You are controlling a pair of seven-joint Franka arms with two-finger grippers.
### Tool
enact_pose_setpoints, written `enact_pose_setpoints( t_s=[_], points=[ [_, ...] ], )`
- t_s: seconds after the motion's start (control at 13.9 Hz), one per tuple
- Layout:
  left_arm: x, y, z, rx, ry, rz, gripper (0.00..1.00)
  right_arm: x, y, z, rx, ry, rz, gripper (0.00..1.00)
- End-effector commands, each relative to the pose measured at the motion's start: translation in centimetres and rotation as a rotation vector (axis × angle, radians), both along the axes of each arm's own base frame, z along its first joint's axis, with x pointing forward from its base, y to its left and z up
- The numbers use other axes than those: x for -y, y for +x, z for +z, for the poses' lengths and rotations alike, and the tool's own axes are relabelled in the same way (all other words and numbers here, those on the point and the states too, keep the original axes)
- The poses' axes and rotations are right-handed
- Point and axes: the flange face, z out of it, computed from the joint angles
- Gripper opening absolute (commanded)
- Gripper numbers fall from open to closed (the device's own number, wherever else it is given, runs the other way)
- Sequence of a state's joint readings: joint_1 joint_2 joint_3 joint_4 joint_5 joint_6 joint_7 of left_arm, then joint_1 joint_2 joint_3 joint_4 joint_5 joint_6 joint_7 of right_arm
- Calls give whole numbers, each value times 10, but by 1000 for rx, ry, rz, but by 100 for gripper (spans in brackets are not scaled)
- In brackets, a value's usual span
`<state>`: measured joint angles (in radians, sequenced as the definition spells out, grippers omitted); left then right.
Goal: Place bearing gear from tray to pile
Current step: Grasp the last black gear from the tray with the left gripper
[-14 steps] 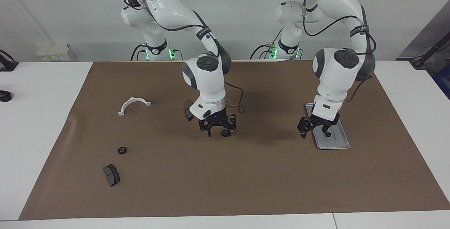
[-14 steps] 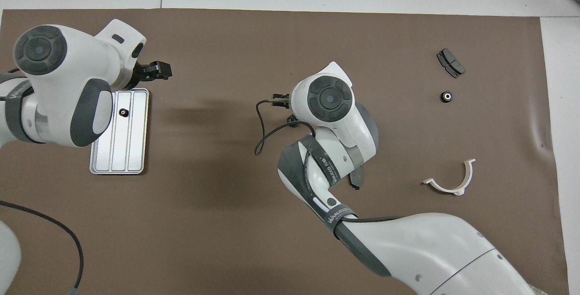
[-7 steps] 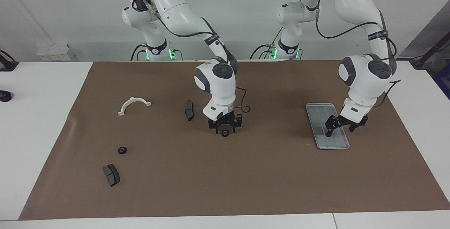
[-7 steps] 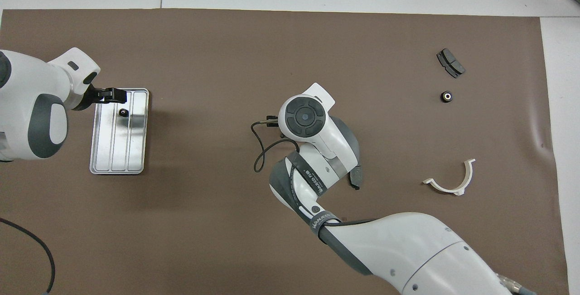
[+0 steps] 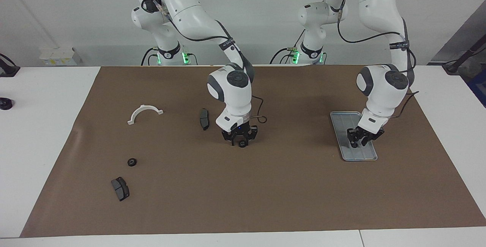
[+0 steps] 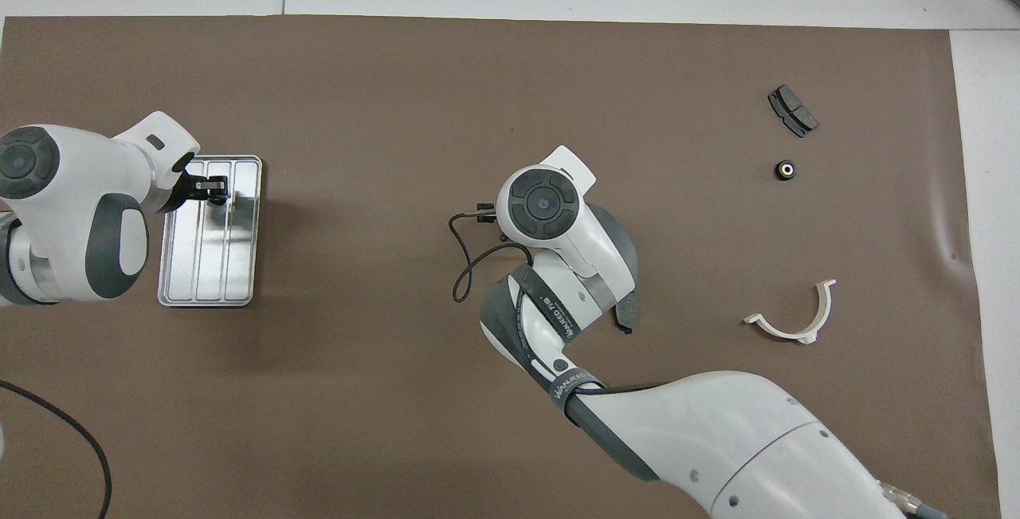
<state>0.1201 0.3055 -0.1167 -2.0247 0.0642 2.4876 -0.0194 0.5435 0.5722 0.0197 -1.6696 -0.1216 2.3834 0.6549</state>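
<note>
Left gripper low in tray, right gripper at gear; fingers' state unclear.

Plain white wall at the robots' end. White desk, seamed along its farthest edge, covered mostly by a wide brown paper sheet, slightly creased toward the right arm's end. Small white socket box at the wall. Even, soft lighting, faint shadows.
</note>
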Motion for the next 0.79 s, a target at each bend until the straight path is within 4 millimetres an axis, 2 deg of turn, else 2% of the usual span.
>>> enact_pose_setpoints(
  t_s=[0.0,0.07,0.36,0.5,0.58,0.65,0.72],
  points=[
    [1,-2,-7,22,-13,-7,43,3,-2,-4,14,1,26,28],
    [-1,-1,-8,26,-13,-4,43,3,-1,-3,14,0,27,19],
    [-1,2,-16,45,-16,-4,43,18,9,3,3,-17,6,3],
    [-1,1,-18,39,-16,-5,42,46,27,8,3,-29,4,0],
    [0,1,-18,34,-17,-5,34,66,36,14,1,-38,11,0],
    [0,0,-18,27,-17,-3,12,87,45,20,-4,-47,18,0],
    [-1,-1,-19,13,-16,-3,0,112,55,30,0,-51,19,0]
  ],
)
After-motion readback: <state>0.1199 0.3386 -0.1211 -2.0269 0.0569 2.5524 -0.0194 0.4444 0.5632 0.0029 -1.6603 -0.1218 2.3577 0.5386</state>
